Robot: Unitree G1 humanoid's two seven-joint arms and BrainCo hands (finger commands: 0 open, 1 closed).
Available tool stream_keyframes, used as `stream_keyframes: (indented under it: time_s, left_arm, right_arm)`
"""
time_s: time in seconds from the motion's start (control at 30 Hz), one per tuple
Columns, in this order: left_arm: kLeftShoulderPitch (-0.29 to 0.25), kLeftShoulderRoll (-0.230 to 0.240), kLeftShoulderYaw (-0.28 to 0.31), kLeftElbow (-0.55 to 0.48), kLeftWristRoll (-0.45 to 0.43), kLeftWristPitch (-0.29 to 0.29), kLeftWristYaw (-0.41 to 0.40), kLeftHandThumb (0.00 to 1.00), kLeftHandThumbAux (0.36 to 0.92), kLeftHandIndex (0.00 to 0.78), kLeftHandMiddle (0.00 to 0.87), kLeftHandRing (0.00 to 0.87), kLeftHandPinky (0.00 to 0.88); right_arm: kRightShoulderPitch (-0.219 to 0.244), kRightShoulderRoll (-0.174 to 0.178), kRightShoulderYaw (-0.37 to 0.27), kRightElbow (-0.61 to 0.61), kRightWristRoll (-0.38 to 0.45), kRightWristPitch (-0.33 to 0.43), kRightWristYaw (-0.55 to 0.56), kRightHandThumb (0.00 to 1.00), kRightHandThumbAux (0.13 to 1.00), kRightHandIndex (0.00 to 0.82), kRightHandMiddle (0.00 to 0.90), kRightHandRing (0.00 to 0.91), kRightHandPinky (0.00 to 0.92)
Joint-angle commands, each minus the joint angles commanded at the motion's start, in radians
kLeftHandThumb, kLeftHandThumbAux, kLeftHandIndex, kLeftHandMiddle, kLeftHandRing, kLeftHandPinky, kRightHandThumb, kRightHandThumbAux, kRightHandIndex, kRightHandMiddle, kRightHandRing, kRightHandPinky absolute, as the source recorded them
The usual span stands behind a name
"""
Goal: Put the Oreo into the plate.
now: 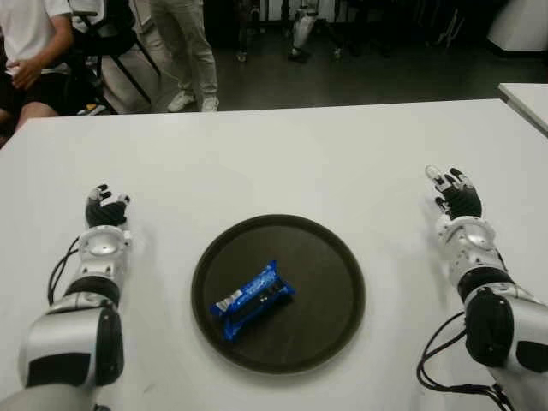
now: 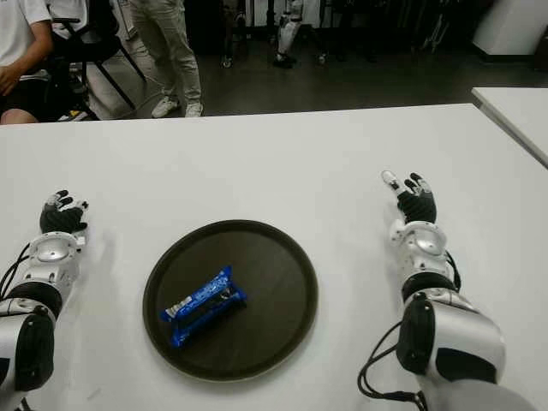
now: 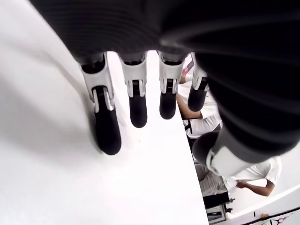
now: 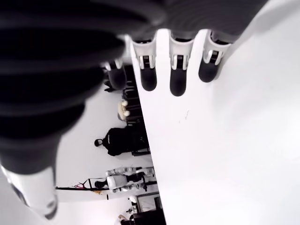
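Note:
A blue Oreo packet lies inside the round dark plate, a little left of its middle, turned diagonally. My left hand shows on the white table to the left of the plate, fingers stretched out over the tabletop and holding nothing, as the left wrist view shows. My right hand shows to the right of the plate, also with fingers spread and nothing in them. Both hands are well apart from the plate.
The white table stretches to a far edge. Beyond it a seated person is at the back left and a standing person's legs are nearby. Another white table's corner shows at the far right.

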Motion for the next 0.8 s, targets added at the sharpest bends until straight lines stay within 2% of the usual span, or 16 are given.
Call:
stream_keyframes:
  time_s: [0.17, 0.43, 0.8]
  left_arm:
    - [0.002, 0.000, -0.001, -0.001, 0.003, -0.006, 0.003, 0.186, 0.646, 0.021, 0.129, 0.122, 0.075]
    - [0.003, 0.000, -0.005, 0.000, 0.006, -0.004, 0.004, 0.177, 0.651, 0.017, 0.135, 0.132, 0.092]
    - [0.003, -0.001, -0.014, 0.001, 0.011, -0.006, 0.013, 0.163, 0.646, 0.027, 0.152, 0.147, 0.092]
  right_arm:
    - [-0.003, 0.003, 0.037, 0.000, -0.048, 0.008, -0.068, 0.000, 0.712, 0.081, 0.093, 0.075, 0.068]
    - [0.003, 0.000, 0.068, 0.002, -0.089, 0.003, -0.087, 0.000, 0.690, 0.039, 0.065, 0.053, 0.044]
    - [0.007, -0.001, 0.101, 0.002, -0.134, -0.009, -0.116, 0.000, 0.673, 0.041, 0.064, 0.049, 0.032]
